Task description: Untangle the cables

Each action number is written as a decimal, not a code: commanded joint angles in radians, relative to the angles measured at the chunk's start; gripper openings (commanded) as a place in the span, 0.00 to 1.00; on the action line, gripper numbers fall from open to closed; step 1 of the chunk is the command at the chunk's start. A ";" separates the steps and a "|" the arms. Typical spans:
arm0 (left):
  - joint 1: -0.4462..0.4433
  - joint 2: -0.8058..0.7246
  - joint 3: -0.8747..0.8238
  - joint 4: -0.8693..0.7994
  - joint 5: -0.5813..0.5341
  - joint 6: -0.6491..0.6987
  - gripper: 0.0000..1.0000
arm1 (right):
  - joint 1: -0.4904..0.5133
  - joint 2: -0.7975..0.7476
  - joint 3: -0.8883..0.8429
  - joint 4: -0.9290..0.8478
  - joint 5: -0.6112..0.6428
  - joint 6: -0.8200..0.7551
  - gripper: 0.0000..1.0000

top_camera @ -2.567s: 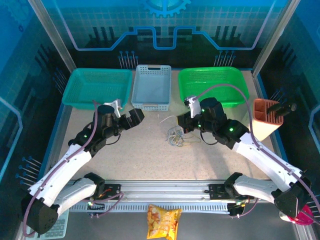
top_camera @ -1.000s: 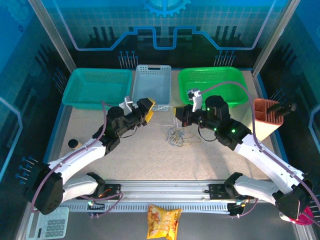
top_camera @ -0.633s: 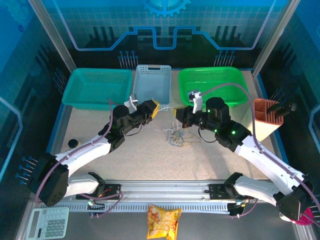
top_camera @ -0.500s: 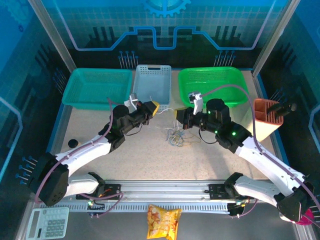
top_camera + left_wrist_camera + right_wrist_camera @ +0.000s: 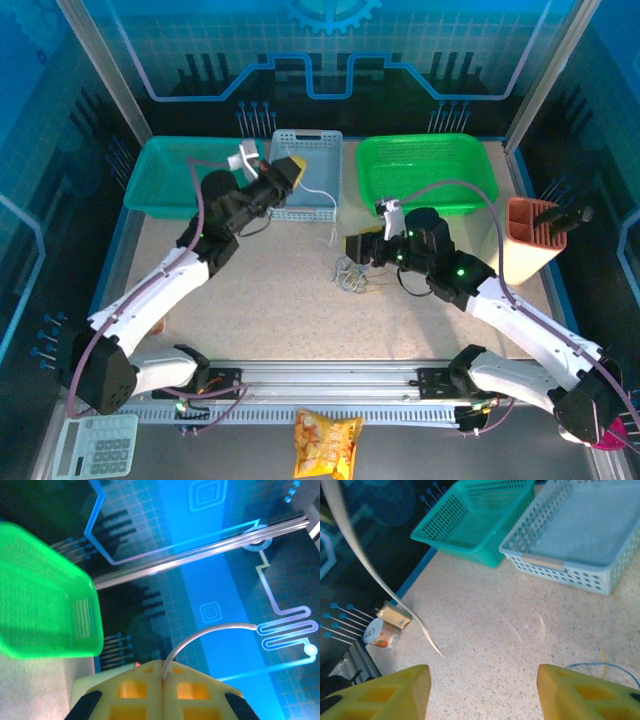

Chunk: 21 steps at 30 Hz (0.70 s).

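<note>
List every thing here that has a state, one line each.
Left gripper: shut on the white cable.
Right gripper: open, holding nothing.
White cable: raised, one end pinched, the rest hanging free.
Cable clump: tangled, lying on the table.
Light blue basket: empty.
Green basket: empty.

The speckled beige surface [image 5: 280, 300] carries a teal basket [image 5: 160, 185], a blue basket [image 5: 322, 170] and a green basket [image 5: 430, 160] in a row along its far edge. An orange holder [image 5: 525, 240] stands at the right edge. A clump of cables [image 5: 350, 278] lies near the middle.
</note>
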 commanded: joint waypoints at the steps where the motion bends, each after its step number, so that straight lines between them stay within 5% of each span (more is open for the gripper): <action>1: 0.083 -0.025 0.118 -0.157 0.092 0.115 0.00 | 0.001 -0.001 -0.015 -0.010 0.028 -0.004 0.64; 6: 0.221 -0.001 0.322 -0.369 0.120 0.290 0.00 | 0.000 -0.014 -0.023 -0.040 0.060 -0.017 0.70; 11: 0.282 0.056 0.515 -0.562 -0.021 0.543 0.00 | -0.001 -0.031 -0.018 -0.079 0.102 -0.031 0.76; 21: 0.380 0.250 0.656 -0.592 -0.234 0.784 0.00 | -0.001 -0.080 -0.025 -0.158 0.188 -0.058 1.00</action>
